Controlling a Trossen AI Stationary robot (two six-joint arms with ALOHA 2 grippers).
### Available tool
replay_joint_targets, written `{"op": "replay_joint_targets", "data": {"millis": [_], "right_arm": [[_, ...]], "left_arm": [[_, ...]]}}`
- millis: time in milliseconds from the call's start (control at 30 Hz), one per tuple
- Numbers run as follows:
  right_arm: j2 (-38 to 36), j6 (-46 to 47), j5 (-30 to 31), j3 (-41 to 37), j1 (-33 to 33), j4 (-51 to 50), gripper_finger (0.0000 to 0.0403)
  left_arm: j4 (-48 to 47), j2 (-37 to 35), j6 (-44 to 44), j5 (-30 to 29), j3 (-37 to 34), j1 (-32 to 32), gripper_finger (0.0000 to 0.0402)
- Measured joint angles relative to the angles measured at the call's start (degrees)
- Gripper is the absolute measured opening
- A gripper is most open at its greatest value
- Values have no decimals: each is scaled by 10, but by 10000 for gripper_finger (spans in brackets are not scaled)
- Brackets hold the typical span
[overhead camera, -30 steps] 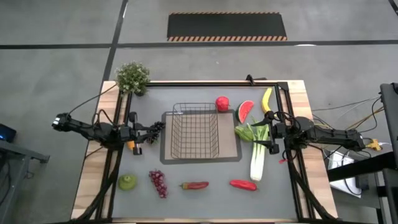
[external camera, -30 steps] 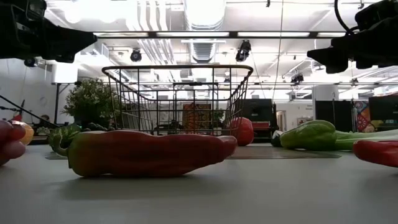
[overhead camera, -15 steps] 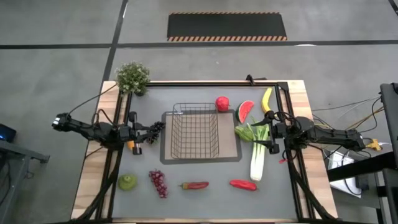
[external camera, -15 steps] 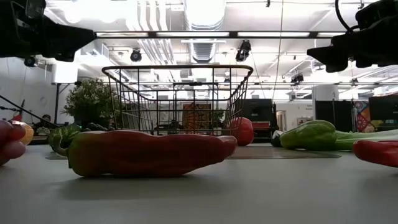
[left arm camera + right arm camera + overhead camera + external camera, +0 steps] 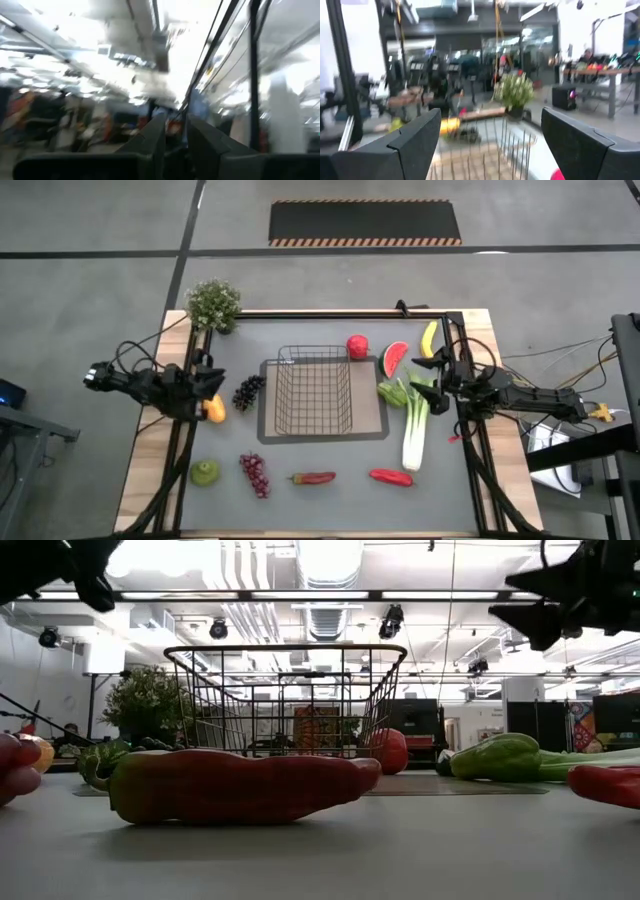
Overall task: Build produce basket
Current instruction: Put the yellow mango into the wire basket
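Observation:
The dark wire-mesh basket stands on a grey mat mid-table. Around it lie a red apple, a watermelon slice, a banana, a leek, two red peppers, two grape bunches, a green pear and an orange piece. My left gripper is at the left edge, tipped up, its fingers close together, empty. My right gripper is open and empty above the leek's leafy end.
A leafy potted plant stands at the far left corner. A dark frame rail runs along the table's far side. In the low view a red pepper lies in front of the basket.
My left gripper has drawn back from the grapes toward the table's left edge, risen and tipped upward; the grapes stay on the table. My right gripper has risen and shifted a little toward the far edge above the leek.

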Motion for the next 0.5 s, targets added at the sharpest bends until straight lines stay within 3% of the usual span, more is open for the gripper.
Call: {"op": "replay_joint_targets", "data": {"millis": [233, 500], "right_arm": [[0, -1, 3, 0, 0, 61, 325], [0, -16, 3, 0, 0, 68, 325]], "left_arm": [[28, 1, 0, 6, 0, 0, 60], [51, 9, -74, -66, 10, 0, 60]]}}
